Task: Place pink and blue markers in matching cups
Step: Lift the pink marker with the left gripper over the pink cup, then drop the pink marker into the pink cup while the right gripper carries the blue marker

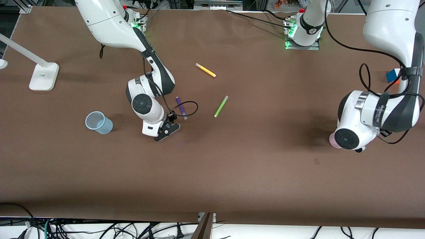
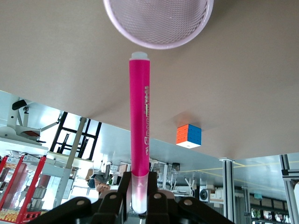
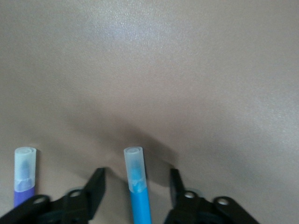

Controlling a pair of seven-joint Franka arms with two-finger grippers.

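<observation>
Left pincer (image 2: 140, 205) clenched the pink marker (image 2: 139, 116) over the pink cup (image 2: 159, 23), mostly hidden by its arm in front view. Right pincer (image 3: 136, 191) stood spread astride the blue marker (image 3: 138, 186) on the table (image 1: 232, 172); purple marker (image 1: 181, 108) just beside it. Blue cup (image 1: 98, 122) nearby.

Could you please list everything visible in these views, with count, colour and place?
Pink marker: one, magenta, held in the left gripper, tip at the pink cup.
Pink cup: one, pale pink, under the left arm's wrist.
Blue marker: one, blue, on the table between the right gripper's open fingers.
Blue cup: one, pale blue, toward the right arm's end.
Purple marker: one, beside the blue marker.
Green marker: one, mid-table.
Yellow marker: one, farther from the camera.
Puzzle cube: one, multicoloured, left arm's end.
Lamp base: one, white.
Left gripper: shut.
Right gripper: open.
</observation>
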